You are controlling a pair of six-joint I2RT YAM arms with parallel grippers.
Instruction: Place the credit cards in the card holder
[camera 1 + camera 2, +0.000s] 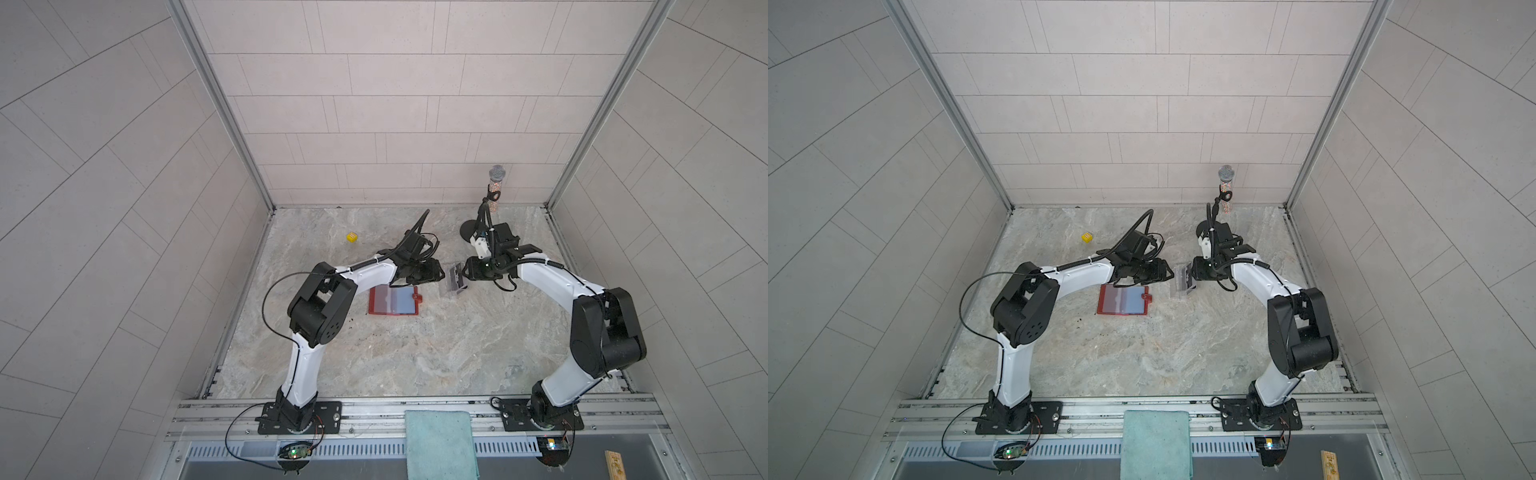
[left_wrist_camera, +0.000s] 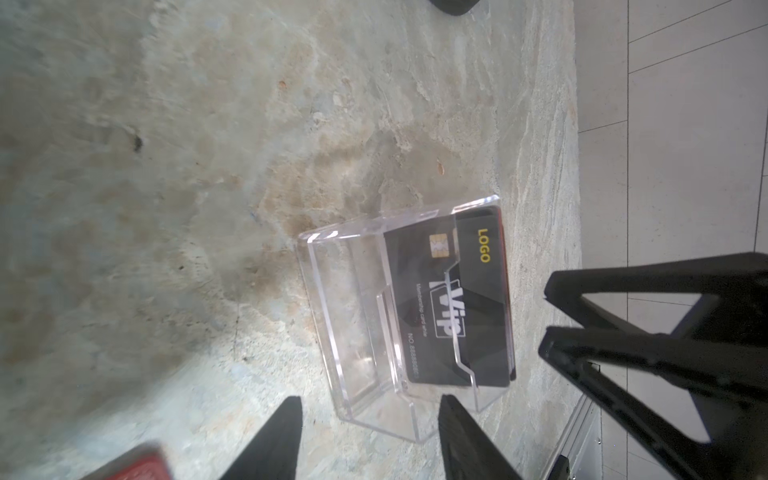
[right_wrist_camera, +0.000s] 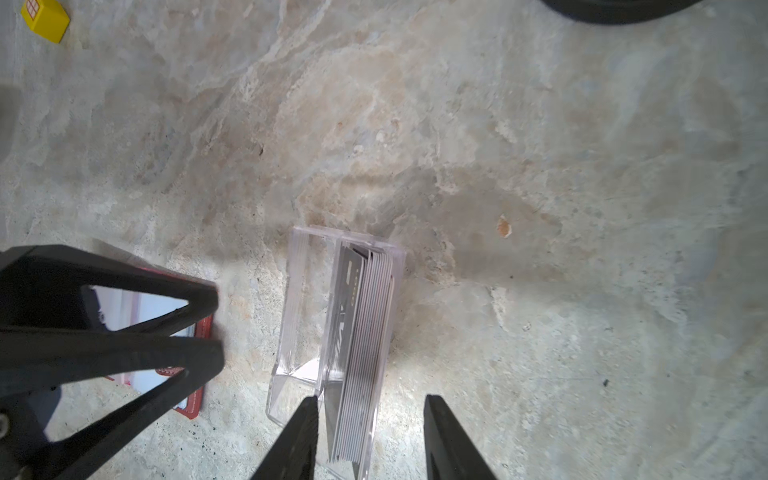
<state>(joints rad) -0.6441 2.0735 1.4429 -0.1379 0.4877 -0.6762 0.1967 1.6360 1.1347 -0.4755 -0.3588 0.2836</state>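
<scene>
I see left gripper and right gripper parted, empty — credit cards read "LOGO", "Vip"; number blurs, card holder cropped.

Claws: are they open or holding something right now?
Left gripper: open, holding nothing.
Right gripper: open, holding nothing, right by the credit cards.

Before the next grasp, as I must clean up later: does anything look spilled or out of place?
Dark specks lie scattered on the table near the open wallet, like spilled crumbs. A yellow cube sits alone near the back. The cards stand orderly in the clear stand.
</scene>
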